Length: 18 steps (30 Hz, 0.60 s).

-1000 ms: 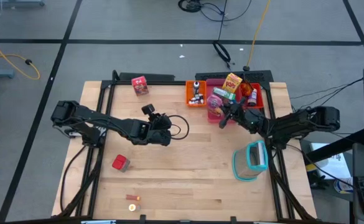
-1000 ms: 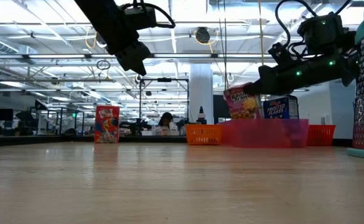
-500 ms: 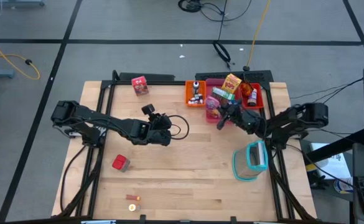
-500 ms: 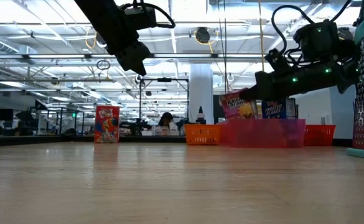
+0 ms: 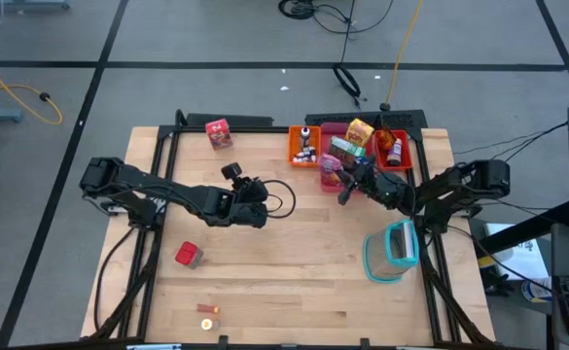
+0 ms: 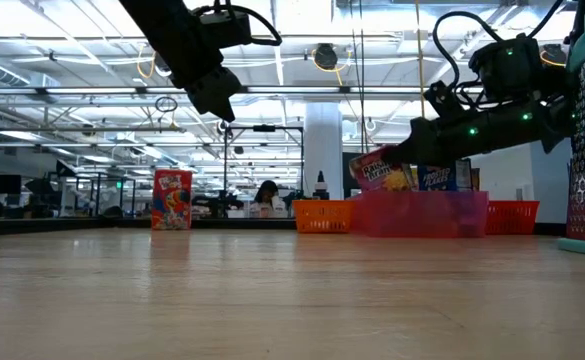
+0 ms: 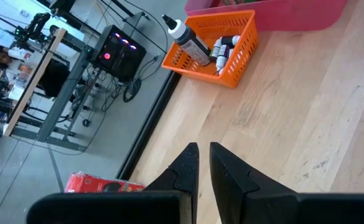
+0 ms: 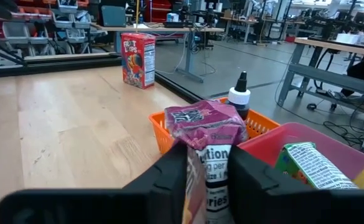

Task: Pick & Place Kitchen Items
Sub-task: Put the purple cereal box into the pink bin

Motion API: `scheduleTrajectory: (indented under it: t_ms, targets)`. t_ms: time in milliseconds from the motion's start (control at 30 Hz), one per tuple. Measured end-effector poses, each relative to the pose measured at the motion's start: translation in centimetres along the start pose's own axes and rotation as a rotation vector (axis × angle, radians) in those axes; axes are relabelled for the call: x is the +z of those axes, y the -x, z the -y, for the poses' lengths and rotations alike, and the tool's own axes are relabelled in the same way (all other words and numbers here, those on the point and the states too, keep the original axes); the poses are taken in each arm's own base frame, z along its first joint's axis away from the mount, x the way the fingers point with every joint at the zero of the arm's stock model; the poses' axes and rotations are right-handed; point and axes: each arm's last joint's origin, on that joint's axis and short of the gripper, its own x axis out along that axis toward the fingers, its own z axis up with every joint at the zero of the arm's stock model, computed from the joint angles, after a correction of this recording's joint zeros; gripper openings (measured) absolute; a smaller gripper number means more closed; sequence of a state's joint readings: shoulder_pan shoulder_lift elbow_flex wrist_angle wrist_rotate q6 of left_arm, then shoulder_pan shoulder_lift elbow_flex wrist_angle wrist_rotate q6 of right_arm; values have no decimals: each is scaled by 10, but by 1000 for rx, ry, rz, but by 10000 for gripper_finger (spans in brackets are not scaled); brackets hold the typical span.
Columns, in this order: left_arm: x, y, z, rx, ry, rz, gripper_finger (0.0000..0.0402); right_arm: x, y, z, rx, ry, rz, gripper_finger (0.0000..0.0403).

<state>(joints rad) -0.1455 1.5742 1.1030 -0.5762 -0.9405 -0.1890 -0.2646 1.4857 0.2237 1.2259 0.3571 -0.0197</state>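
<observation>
right pincer [image 8: 208,167]: grips purple carton [image 8: 205,127] over pink tray [image 5: 335,185]
left pincer [image 7: 203,167]: closed, above table [image 5: 294,253] middle

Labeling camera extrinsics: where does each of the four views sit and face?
High: overhead, straight down; both arms, left gripper mid-table.
Low: table height, level across; arms enter from above, pink tray ahead.
Left wrist: past its near-closed fingers toward orange basket.
Right wrist: past right gripper around purple carton at the pink tray.
Shared: the red carton shows in high, low and both wrist views.
</observation>
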Motion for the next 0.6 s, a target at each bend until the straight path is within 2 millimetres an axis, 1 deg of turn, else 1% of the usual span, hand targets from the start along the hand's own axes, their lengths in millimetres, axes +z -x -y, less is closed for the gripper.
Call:
scheduleTrajectory:
  t_ms: [300,467,600]
  targets:
    - [0,0,0,0,-3,0,42,0,0,-1,29,-2,6,160]
    - [0,0,0,0,-3,0,42,3,1,-1,51,0,27,189]
    - [0,0,0,1,-5,-2,42,7,4,-3,61,7,43,203]
